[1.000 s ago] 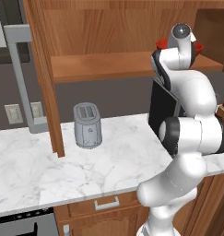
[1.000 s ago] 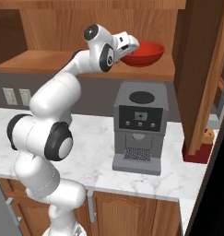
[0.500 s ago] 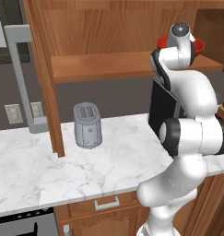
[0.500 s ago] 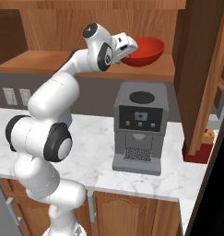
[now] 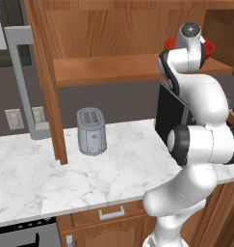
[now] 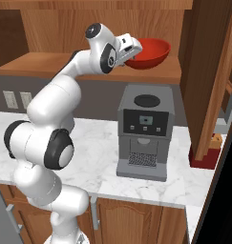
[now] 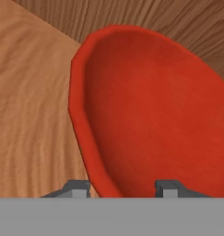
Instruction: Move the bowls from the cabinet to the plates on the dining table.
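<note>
A glossy red bowl (image 6: 150,51) sits on the shelf of the open wooden cabinet (image 6: 41,64), above the coffee machine. My gripper (image 6: 132,51) reaches in from the left and is shut on the bowl's near rim. In the hand view the red bowl (image 7: 155,120) stands tilted, and its rim passes between the two fingertips of my gripper (image 7: 122,188), with the wooden cabinet shelf (image 7: 30,115) to the left. From the left base view, red edges of the bowl (image 5: 208,48) peek out behind my arm's upper joint.
A grey coffee machine (image 6: 145,131) stands on the marble counter (image 6: 93,143) right under the bowl. A silver toaster (image 5: 92,131) sits further left. The open cabinet door (image 5: 44,82) hangs edge-on left of the shelf, and a wooden panel (image 6: 208,76) stands close on the right.
The jaws have closed from wide open onto the red bowl's rim. The arm and bowl have hardly shifted.
</note>
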Available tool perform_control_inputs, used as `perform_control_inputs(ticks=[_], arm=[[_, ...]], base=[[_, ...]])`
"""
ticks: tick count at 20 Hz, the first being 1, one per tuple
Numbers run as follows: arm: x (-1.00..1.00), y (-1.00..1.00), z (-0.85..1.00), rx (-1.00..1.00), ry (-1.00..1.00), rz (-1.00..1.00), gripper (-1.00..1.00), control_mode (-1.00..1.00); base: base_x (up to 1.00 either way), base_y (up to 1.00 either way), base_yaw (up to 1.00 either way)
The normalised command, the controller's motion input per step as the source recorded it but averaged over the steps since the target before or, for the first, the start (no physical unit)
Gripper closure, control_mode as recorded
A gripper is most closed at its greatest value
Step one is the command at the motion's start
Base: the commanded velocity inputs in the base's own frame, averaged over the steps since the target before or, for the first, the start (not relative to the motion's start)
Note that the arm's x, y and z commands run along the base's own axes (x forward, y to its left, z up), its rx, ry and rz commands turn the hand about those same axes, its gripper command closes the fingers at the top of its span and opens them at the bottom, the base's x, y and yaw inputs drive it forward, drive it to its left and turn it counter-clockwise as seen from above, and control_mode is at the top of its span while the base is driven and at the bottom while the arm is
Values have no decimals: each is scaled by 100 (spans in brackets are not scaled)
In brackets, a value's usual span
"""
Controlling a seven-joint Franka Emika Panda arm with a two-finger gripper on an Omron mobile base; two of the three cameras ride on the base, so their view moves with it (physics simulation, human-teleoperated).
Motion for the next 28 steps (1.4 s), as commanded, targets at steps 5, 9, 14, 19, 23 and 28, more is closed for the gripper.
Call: perform_control_inputs(ticks=[5, 9, 14, 19, 23, 28], arm=[[-40, -3, -6, 0, -7, 8, 100, -100], [-48, 0, 0, 0, -14, 8, 100, -100], [-54, 0, 8, 0, -15, 5, 100, -100], [-61, 4, 6, 0, -8, 5, 100, -100], [-62, 10, 7, -1, -1, 4, 100, -100], [-63, 16, 12, -2, 0, 3, 100, -100]], base=[[0, 0, 0], [0, 0, 0], [0, 0, 0], [0, 0, 0], [0, 0, 0], [0, 0, 0]])
